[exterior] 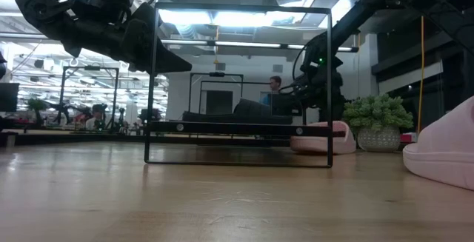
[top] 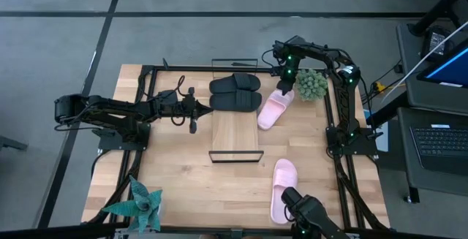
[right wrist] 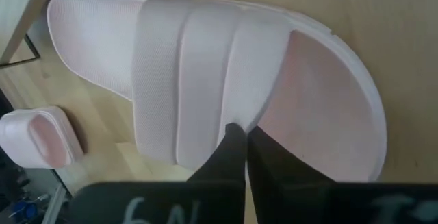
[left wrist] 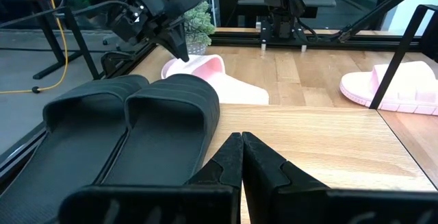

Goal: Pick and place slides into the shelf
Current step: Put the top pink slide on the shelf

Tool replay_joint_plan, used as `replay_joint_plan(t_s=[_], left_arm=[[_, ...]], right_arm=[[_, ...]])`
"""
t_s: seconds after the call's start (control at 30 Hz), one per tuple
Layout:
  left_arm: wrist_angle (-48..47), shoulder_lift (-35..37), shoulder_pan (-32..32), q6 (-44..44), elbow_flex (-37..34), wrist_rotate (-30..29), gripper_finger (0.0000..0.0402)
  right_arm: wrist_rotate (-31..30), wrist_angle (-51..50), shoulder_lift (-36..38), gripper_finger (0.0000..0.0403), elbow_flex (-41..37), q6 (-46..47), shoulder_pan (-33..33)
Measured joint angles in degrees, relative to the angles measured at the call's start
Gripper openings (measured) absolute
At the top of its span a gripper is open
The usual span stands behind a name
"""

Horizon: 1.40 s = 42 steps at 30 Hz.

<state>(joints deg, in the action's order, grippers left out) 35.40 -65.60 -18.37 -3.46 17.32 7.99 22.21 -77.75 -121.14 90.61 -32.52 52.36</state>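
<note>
At the far right corner of the shelf, the right gripper has its fingers pressed together on the strap edge of a pink slide, probably to lift it onto the board, where 2 black slides already lie side by side. The left gripper waits shut and empty beside the shelf, while the second pink slide rests on the table near the front. Both pink slides look matte, soft and ribbed across a wide strap.

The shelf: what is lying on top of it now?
On the shelf, two black slides lie side by side at its far end. The pink slide beside them lies against its edge. The wood under the black slides is hidden.
</note>
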Motion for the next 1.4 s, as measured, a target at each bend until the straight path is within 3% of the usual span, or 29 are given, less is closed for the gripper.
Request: replay_joint_plan(t_s=[0.23, 0.4, 0.67, 1.17, 1.4], left_arm=[[0.00, 0.00, 0.00, 0.00, 0.00, 0.00, 0.0000], [0.00, 0.00, 0.00, 0.00, 0.00, 0.00, 0.0000], [-0.24, 0.00, 0.00, -0.05, 0.00, 0.02, 0.0000], [-0.28, 0.00, 0.02, -0.26, 0.00, 0.02, 0.0000], [-0.28, 0.00, 0.02, -1.60, 0.00, 0.02, 0.0000]], right_arm=[[-0.29, -1.10, 0.00, 0.0003, 0.41, -2.69, 0.00], [-6.76, -2.40, 0.00, 0.0003, 3.66, -3.53, -0.87], [-7.09, -5.21, 0.00, 0.0001, 9.47, -6.64, -3.55], [-7.73, -12.27, 0.00, 0.0001, 16.87, -3.92, -7.73], [-10.98, -12.27, 0.00, 0.0001, 21.82, -2.19, -9.01]])
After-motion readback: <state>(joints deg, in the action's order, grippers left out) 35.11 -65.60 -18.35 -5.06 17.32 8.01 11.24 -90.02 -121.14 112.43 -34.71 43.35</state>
